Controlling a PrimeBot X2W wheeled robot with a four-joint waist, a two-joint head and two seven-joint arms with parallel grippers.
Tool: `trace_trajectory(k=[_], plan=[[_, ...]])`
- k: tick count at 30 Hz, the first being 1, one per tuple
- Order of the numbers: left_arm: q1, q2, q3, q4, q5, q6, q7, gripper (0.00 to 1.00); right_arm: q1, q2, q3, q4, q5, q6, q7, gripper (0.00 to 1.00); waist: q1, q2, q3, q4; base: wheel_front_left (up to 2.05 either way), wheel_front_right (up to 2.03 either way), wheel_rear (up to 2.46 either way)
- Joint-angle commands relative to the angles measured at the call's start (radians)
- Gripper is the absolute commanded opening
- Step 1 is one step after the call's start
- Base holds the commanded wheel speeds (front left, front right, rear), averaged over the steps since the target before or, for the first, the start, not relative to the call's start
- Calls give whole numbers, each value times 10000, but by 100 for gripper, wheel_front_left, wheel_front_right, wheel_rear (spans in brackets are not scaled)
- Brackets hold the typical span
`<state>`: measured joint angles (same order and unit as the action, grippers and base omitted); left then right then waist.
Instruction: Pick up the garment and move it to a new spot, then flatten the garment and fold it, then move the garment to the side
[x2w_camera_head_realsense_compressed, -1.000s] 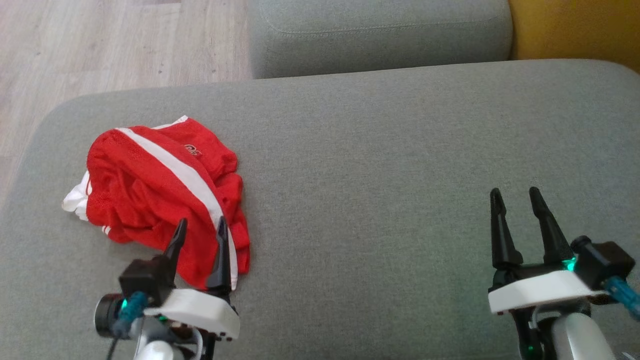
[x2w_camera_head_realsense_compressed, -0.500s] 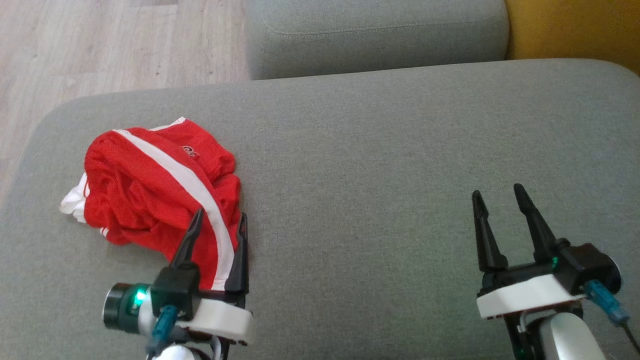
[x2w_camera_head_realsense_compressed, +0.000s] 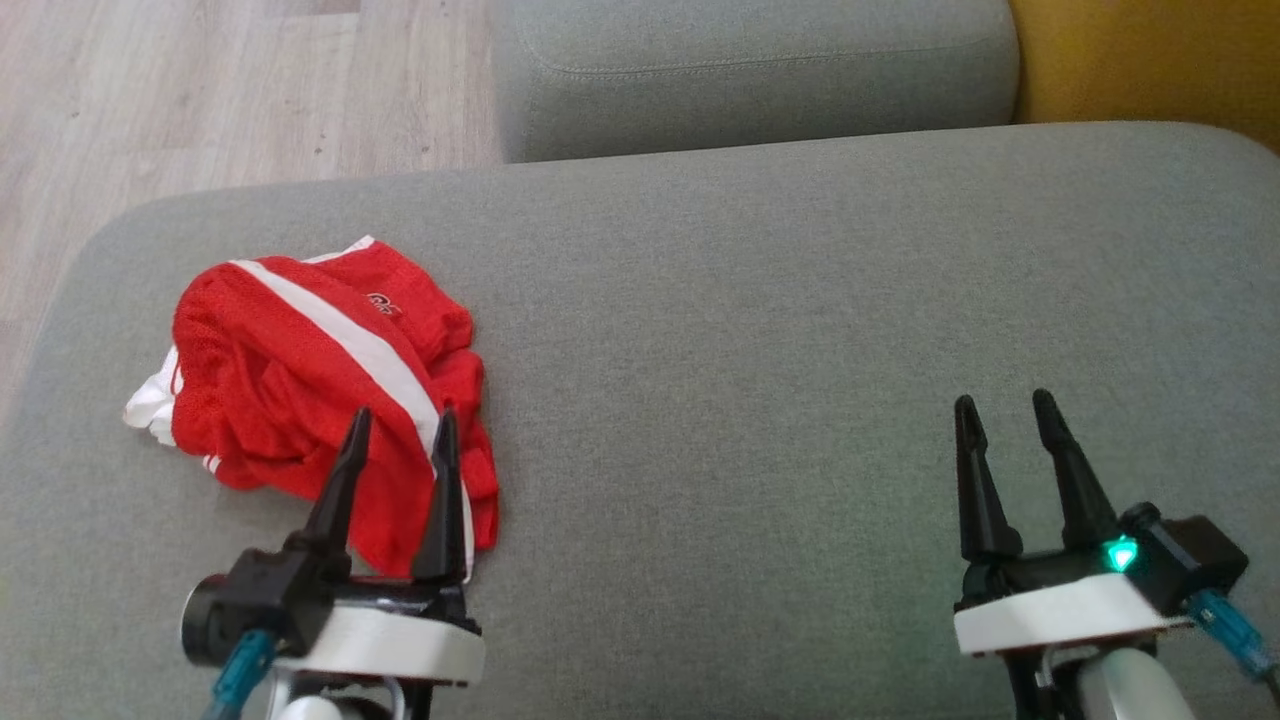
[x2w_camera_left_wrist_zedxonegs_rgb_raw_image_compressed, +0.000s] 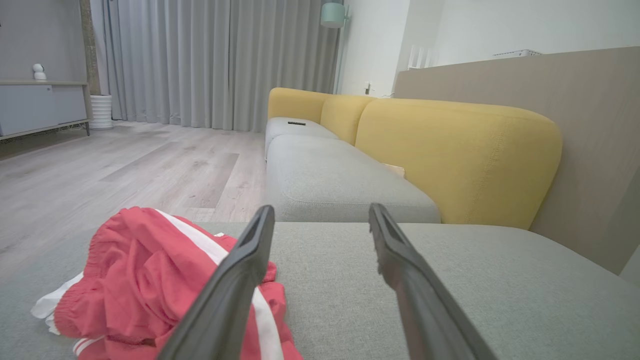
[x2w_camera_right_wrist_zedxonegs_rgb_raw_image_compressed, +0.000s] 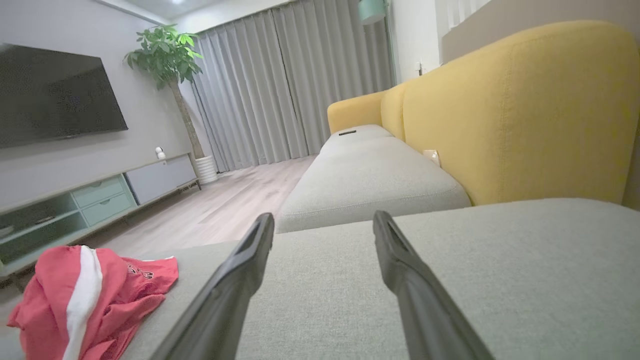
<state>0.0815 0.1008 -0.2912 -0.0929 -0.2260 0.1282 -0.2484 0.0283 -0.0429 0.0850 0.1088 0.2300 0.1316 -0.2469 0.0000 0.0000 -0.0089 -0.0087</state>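
A wide grey fabric sofa seat stretches across in front of the robot. Beyond it lies a pale wood-plank floor at the far left, then a second grey seat cushion, and a mustard-yellow upholstered backrest at the far right.

Starting from the left, the crumpled red sports garment with a broad white stripe lies in a heap on the left part of the seat, near its rounded corner. A bit of white fabric pokes out at the heap's left edge, and a small printed logo shows near its far side.

The left hand is at the near right edge of the heap. Its two long dark fingers are spread apart and point away from the robot over the red cloth, on either side of the white stripe. From its own wrist camera the garment sits low and to the left, with the left finger crossing in front of it and the right finger over bare grey cushion. Whether the fingertips touch the cloth I cannot tell; they grip nothing.

The middle of the seat is plain grey fabric.

Further right, the right hand is over the right part of the seat, well apart from the garment, its fingers also spread open. From its wrist camera the red heap lies far off at the lower left.
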Motion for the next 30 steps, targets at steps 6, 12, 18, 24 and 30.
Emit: trace_trajectory(k=[6,12,18,24,30], plan=[[-129,-426,1138,367,104,-1092,-134,100,-258,-73,282,158,403,-9,-149,100,0,0,-19,-43,0,0,0],[-157,-498,1410,715,-2,-1577,-134,100,-340,-73,298,315,539,-9,-149,100,0,0,-25,-77,0,0,0],[-207,-503,1404,749,-184,-1531,-134,100,-353,-73,297,304,529,-9,-149,100,0,0,-32,-58,0,0,0],[-250,-504,1473,729,-202,-1434,-134,100,-314,-73,364,305,500,-9,-149,100,0,0,-60,205,0,0,0],[-270,-504,1587,670,-214,-1389,-134,100,-278,-73,544,334,535,-9,-149,100,0,0,-126,768,0,0,0]])
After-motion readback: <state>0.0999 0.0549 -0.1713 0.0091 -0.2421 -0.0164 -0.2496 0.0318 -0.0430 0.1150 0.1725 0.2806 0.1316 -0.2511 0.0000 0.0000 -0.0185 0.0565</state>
